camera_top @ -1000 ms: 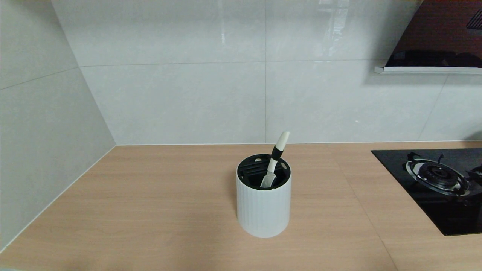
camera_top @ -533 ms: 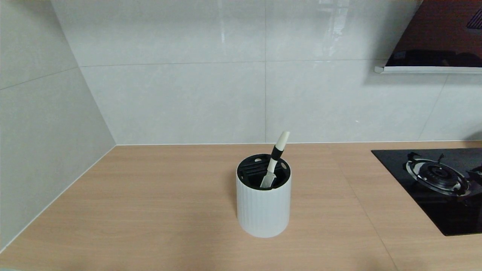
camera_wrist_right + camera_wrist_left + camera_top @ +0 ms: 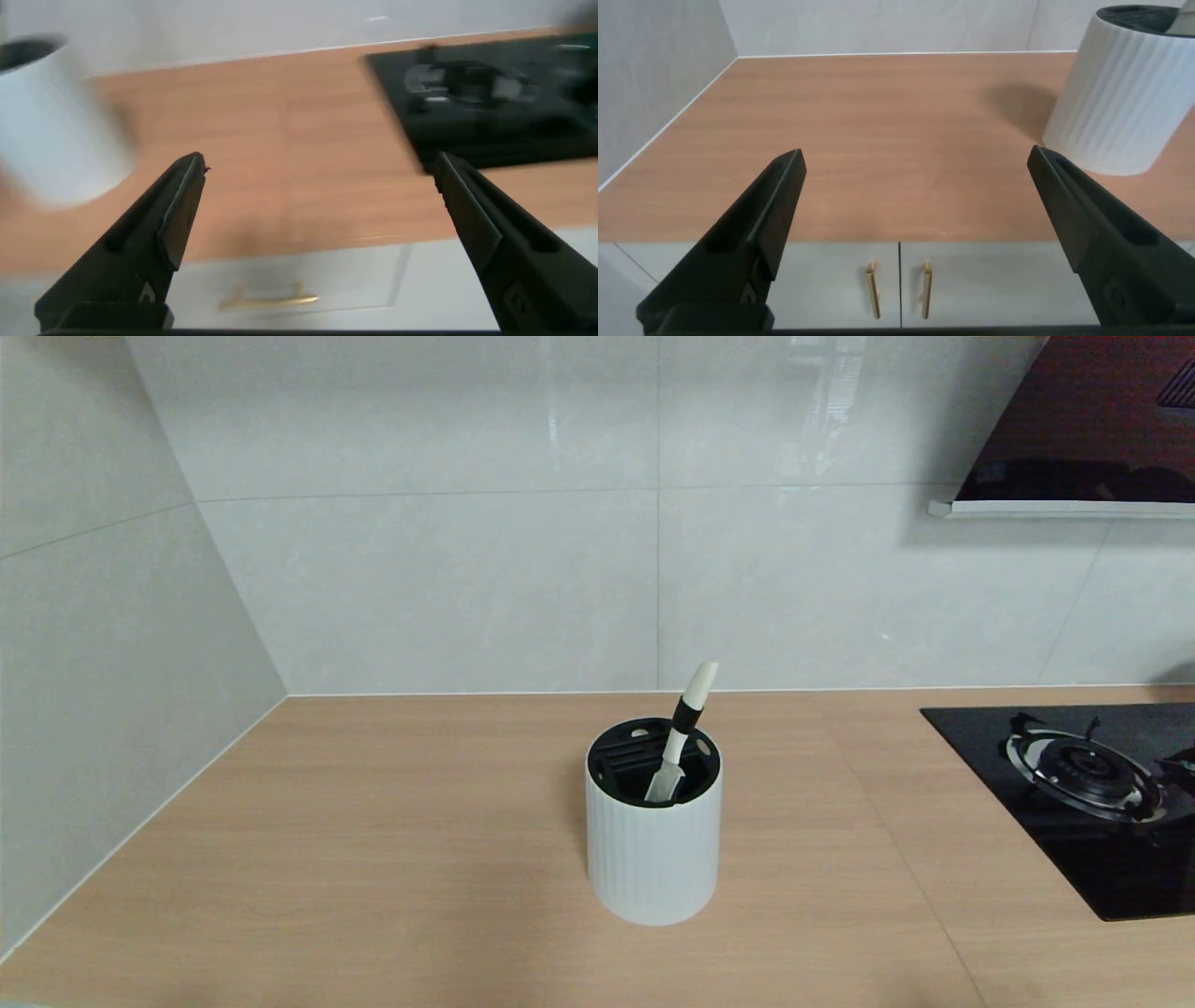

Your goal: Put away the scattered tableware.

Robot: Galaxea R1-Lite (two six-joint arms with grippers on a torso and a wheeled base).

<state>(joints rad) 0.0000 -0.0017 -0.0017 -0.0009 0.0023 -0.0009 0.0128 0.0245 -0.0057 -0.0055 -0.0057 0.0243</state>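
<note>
Checking in from the remote desk. The tall white ribbed cylindrical holder with the black slotted insert (image 3: 653, 845) stands upright around the middle of the light wooden countertop (image 3: 373, 821), well apart from the black glass gas hob (image 3: 1074, 793) off to the robot's right. The one utensil I can see, a knife with a cream-and-black handle (image 3: 686, 719), is already stowed. Its blade is down in one of the insert's openings on the right-hand side, and the handle sticks up out of the top, tilted back and to the right. I can't tell how deep the blade sits. Both arms hang low at the front edge of the counter. The left gripper (image 3: 915, 243) is spread wide with nothing between its fingers, and the holder is ahead of it on the counter, not touching. The right gripper (image 3: 313, 243) is just as wide apart and just as bare, looking across the counter between the holder and the hob. Under the counter edge there are pale cabinet doors with slim brass handles (image 3: 896, 289). My read on progress is that the putting-away part looks done, or very close to it, since the knife is in its home and neither pincer carries anything. What's left is probably just a check for strays beyond the camera edges, which I can't vouch for from here.
</note>
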